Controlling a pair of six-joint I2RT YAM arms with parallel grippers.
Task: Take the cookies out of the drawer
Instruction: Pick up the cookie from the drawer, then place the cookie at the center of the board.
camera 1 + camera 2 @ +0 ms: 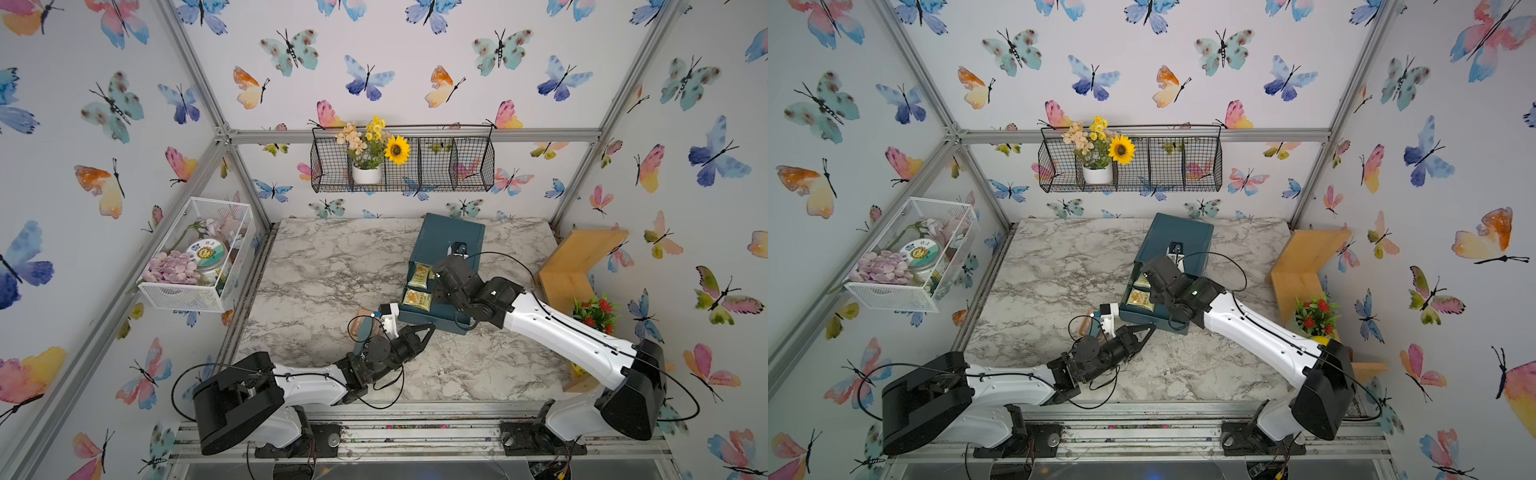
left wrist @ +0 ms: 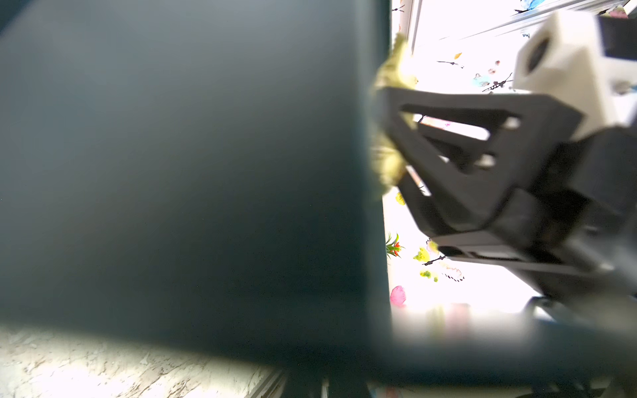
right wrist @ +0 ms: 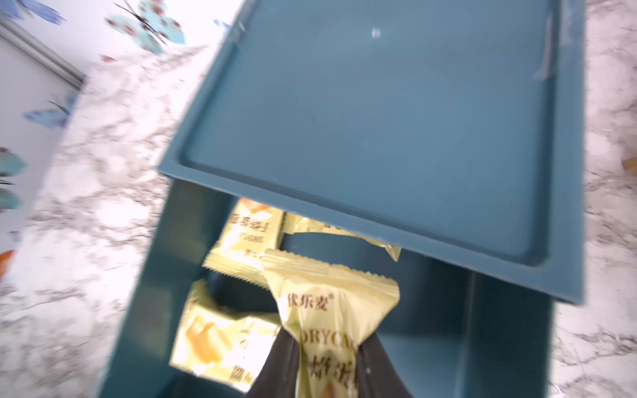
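A teal box stands on the marble table with its drawer pulled out toward me. Pale yellow cookies lie in the drawer, seen in both top views. My right gripper reaches down into the drawer and is closing on one pale yellow cookie packet, between its dark fingers. Other packets lie beside and behind it. My left gripper is shut, its tip at the drawer's front. In the left wrist view the drawer wall fills most of the picture.
A teal brush with a peach dustpan lies by my left wrist. At the right stand a wooden shelf and a red-flowered plant. A white wire basket hangs on the left wall and a black one on the back wall.
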